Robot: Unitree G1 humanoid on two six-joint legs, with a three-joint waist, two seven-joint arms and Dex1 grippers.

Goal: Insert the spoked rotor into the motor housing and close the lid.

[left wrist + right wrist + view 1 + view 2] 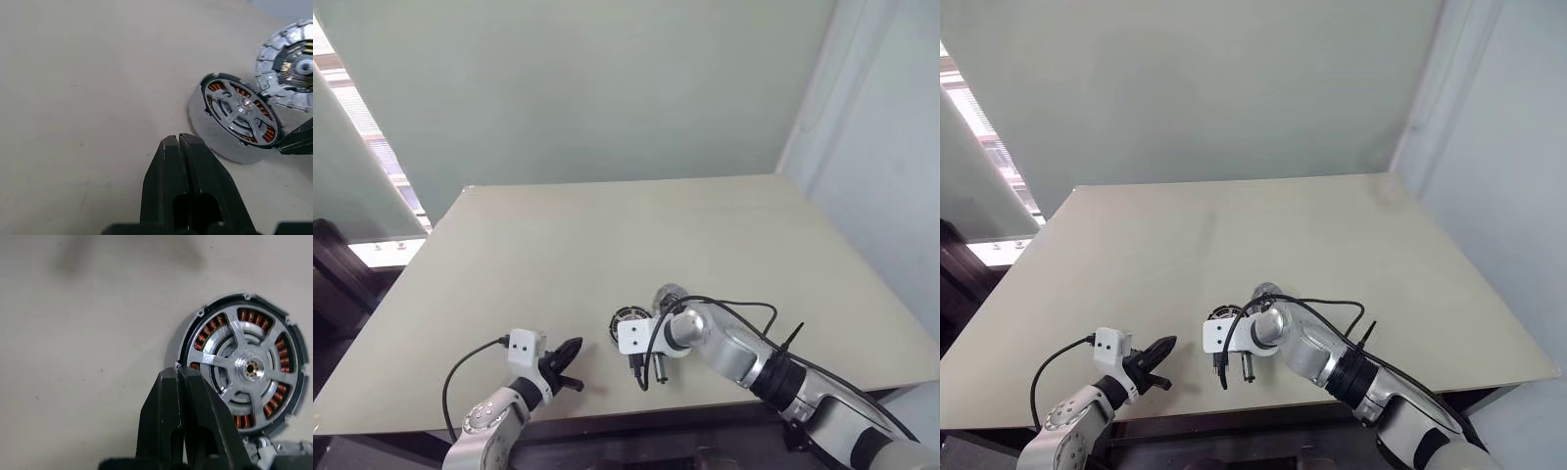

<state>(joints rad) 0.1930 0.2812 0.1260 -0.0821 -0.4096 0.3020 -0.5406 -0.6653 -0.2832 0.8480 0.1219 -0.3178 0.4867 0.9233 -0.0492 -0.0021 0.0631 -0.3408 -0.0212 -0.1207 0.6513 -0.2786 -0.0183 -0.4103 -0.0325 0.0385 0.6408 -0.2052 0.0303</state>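
Note:
The motor housing [252,316], with copper windings, lies flat on the table. The spoked rotor [250,368] sits inside it, its silver spokes over the windings. The lid [271,54], a segmented grey disc with a dark hub, lies just beyond the housing [626,315], touching or nearly touching it. My right gripper [180,374] is shut, its tips at the housing's rim with nothing seen between them. My left gripper [178,142] is shut and empty, a short way to the left of the housing [210,129], near the table's front edge [573,350].
The beige table [607,235] stretches wide behind and to both sides of the parts. A black cable [744,308] loops off my right wrist above the table. A pale wall stands behind the far edge.

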